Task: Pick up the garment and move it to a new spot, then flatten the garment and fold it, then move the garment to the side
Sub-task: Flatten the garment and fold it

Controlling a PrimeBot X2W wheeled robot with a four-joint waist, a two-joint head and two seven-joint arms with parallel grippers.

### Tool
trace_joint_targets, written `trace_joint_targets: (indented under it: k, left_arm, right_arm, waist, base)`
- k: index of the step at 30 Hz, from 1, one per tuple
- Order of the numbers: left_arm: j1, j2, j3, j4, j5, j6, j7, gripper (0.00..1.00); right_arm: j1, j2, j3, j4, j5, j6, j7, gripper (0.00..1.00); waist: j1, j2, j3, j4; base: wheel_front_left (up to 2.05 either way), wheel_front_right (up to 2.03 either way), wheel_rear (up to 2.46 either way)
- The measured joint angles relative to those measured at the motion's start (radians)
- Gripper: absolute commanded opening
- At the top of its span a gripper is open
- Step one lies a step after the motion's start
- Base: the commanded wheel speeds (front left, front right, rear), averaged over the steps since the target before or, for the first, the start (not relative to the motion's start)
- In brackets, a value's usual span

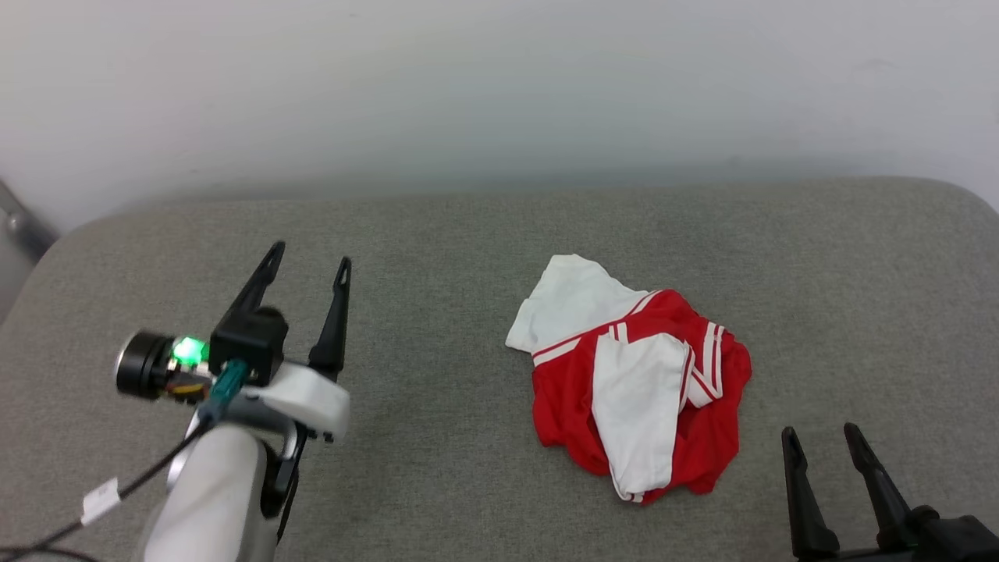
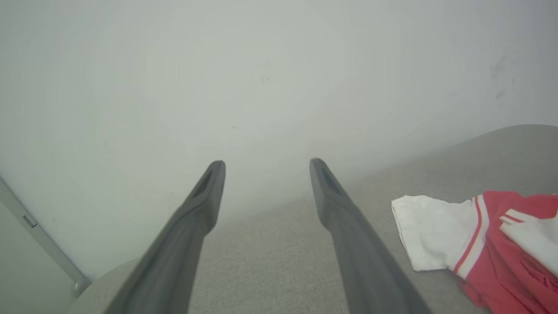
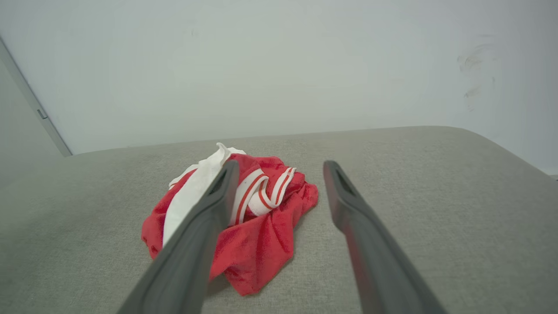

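The garment [image 1: 636,378] is a red T-shirt with white sleeves and striped trim, lying crumpled in a heap right of the middle of the grey padded surface [image 1: 437,257]. My left gripper [image 1: 310,261] hovers open well to the garment's left, nothing between its fingers. At the lower right my right gripper [image 1: 821,433] stands open, just short of the heap's near right side. In the left wrist view the garment [image 2: 488,244] lies off to the right of the left gripper [image 2: 267,168]. In the right wrist view the garment [image 3: 257,226] lies ahead, partly behind the left finger of the right gripper [image 3: 281,168].
A pale wall [image 1: 499,86] rises behind the grey surface's far edge. A metal rail [image 1: 19,218] runs at the far left. The surface's corners are rounded at the far left and far right.
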Motion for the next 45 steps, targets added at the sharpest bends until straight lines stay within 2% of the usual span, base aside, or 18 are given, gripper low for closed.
trace_joint_targets:
  k: [5, 11, 16, 24, 30, 35, 41, 45]
  left_arm:
    - [-0.244, 0.013, -0.068, 0.076, -0.008, -0.061, 0.087, 1.00]
    - [-0.481, 0.035, -0.178, 0.171, -0.084, -0.082, 0.232, 1.00]
    - [-0.634, 0.073, -0.427, 0.221, -0.247, -0.084, 0.428, 1.00]
    - [-0.886, 0.183, -0.855, 0.224, -0.575, -0.084, 0.805, 1.00]
    - [-1.056, 0.242, -1.068, 0.205, -0.770, -0.084, 1.030, 1.00]
    - [-1.114, 0.266, -1.135, 0.199, -0.835, -0.084, 1.180, 1.00]
    - [-1.085, 0.302, -1.135, 0.126, -0.761, -0.082, 1.368, 1.00]
    - [-1.073, 0.325, -1.119, 0.074, -0.747, -0.081, 1.430, 1.00]
  right_arm:
    - [-0.040, 0.000, 0.003, -0.008, 0.000, 0.000, 0.000, 1.00]
    - [-0.094, 0.000, 0.007, -0.007, 0.018, 0.000, 0.000, 1.00]
    - [-0.122, -0.001, 0.014, -0.007, 0.036, 0.000, 0.000, 1.00]
    - [-0.199, -0.001, 0.033, -0.009, 0.070, 0.000, 0.000, 1.00]
    - [-0.253, 0.000, 0.052, -0.009, 0.094, 0.000, 0.000, 1.00]
    - [-0.284, 0.000, 0.061, -0.010, 0.111, 0.000, 0.000, 1.00]
    - [-0.302, 0.000, 0.076, -0.013, 0.124, 0.000, 0.000, 1.00]
    - [-0.304, 0.000, 0.079, -0.012, 0.128, 0.000, 0.000, 1.00]
  waist:
    - [0.0001, 0.0000, 0.046, -0.022]
    - [0.0001, 0.0000, 0.118, -0.068]
    - [0.0002, 0.0000, 0.181, -0.114]
    - [0.0002, 0.0000, 0.296, -0.172]
    - [0.0002, 0.0000, 0.385, -0.218]
    - [0.0002, 0.0000, 0.447, -0.260]
    - [0.0001, 0.0000, 0.501, -0.298]
    - [0.0001, 0.0000, 0.522, -0.312]
  base:
    - [0.00, 0.00, 0.00]
    - [0.00, 0.00, 0.00]
    - [0.00, 0.00, 0.00]
    - [0.00, 0.00, 0.00]
    - [0.00, 0.00, 0.00]
    - [0.00, 0.00, 0.00]
    - [0.00, 0.00, 0.00]
    - [0.00, 0.00, 0.00]
